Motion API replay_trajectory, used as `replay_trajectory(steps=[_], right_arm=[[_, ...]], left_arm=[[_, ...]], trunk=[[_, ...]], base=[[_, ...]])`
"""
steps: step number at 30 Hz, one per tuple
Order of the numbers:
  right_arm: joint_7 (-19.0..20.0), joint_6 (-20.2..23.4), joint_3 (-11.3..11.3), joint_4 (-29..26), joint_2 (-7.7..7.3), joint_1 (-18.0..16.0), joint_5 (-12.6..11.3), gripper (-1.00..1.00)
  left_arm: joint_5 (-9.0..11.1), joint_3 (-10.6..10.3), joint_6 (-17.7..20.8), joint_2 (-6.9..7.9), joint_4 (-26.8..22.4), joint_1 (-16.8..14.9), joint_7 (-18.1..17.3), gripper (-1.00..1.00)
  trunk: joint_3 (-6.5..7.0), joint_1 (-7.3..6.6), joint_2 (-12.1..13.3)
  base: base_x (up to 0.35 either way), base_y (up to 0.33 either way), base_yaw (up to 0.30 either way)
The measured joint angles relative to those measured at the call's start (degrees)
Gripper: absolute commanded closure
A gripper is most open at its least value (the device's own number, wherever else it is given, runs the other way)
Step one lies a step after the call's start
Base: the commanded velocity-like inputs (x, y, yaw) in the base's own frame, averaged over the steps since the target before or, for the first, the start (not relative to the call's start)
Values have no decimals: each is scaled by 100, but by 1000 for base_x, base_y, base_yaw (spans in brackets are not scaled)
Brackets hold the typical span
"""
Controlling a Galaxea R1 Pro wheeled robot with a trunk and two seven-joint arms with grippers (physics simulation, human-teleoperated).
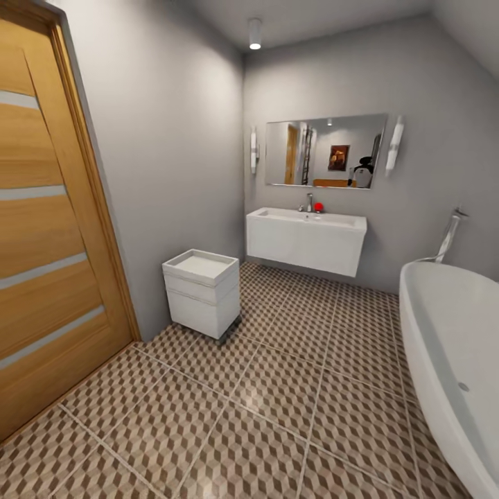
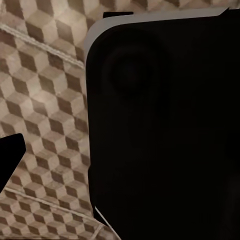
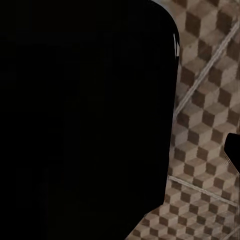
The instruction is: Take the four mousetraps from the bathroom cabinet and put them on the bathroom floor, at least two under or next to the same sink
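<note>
The low white cabinet (image 1: 202, 291) stands against the left wall, its two drawers closed and its tray-like top pale and bare. The mousetraps are hidden from view. Further back, the white bathroom sink (image 1: 305, 240) with a chrome tap hangs on the far wall. The cube-patterned bathroom floor (image 1: 277, 416) stretches from me to both. In the left wrist view, the same floor (image 2: 45, 100) lies beside a large black body part, with one dark fingertip (image 2: 10, 156) at the edge. The right wrist view has floor (image 3: 210, 100) and a dark fingertip (image 3: 233, 150) too.
A wooden door (image 1: 41, 229) fills the left side. A white oval bathtub (image 1: 450, 360) takes the right side. A mirror (image 1: 324, 151) hangs above the sink, and a small red object (image 1: 318, 206) sits by the tap. Open floor lies between cabinet and tub.
</note>
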Motion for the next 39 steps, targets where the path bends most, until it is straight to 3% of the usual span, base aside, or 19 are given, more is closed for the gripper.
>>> replay_trajectory(steps=[39], right_arm=[[0,-53,-3,0,0,4,-14,-100]], left_arm=[[8,1,0,-5,0,0,0,-100]], trunk=[[0,0,0]], base=[[0,0,275]])
